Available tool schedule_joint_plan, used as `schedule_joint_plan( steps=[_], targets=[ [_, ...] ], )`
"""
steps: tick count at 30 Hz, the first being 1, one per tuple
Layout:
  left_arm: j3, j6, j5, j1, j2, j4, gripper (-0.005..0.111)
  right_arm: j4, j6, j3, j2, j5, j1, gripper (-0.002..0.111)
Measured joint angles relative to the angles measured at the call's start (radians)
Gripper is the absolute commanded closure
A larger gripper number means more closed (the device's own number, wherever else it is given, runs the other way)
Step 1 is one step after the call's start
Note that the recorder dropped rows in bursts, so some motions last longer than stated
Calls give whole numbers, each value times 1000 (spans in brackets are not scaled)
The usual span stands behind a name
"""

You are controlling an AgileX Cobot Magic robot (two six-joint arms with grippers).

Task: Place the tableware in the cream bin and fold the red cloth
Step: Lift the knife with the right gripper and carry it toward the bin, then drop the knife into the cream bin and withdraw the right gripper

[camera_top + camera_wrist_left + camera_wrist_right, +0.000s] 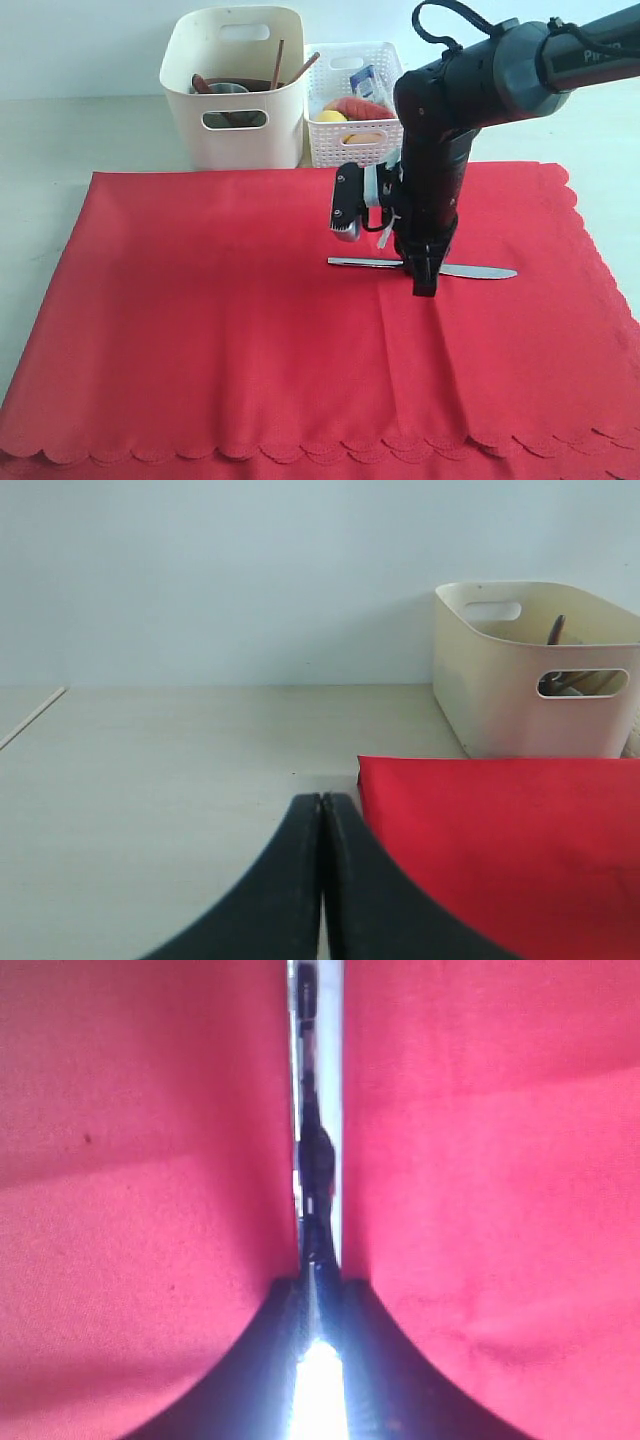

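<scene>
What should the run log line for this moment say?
step: grasp knife | right fingers: shut on knife, flat on red cloth | left fingers: shut, beside cloth | cream bin: holds chopsticks

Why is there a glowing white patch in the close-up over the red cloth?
Right wrist view: the flat shiny metal knife mirrors light inside the black right gripper, blowing out to white; everything there looks soft and blurred. Exterior view: sharp and evenly lit.

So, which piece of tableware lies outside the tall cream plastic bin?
The metal knife: it lies flat on the red cloth, pinched by the right gripper; the wooden chopsticks stand inside the bin.
</scene>
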Motion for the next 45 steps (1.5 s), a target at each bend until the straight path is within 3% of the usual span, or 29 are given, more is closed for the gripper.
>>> schedule_joint_plan(
  steps=[13,19,24,37,42,45],
  targets=[
    [0,0,0,0,0,0,104,58,-22,7,-146,9,0,108],
    [0,0,0,0,0,0,104,255,-118,7,-252,-41,0,108],
    [0,0,0,0,0,0,104,522,-271,9,-320,-140,0,108],
    [0,0,0,0,0,0,104,1464,-878,9,-327,-368,41,108],
    [0,0,0,0,0,0,104,1740,-1146,9,-285,-432,108,108],
    [0,0,0,0,0,0,104,1796,-1227,-17,-250,-471,134,108]
  ],
)
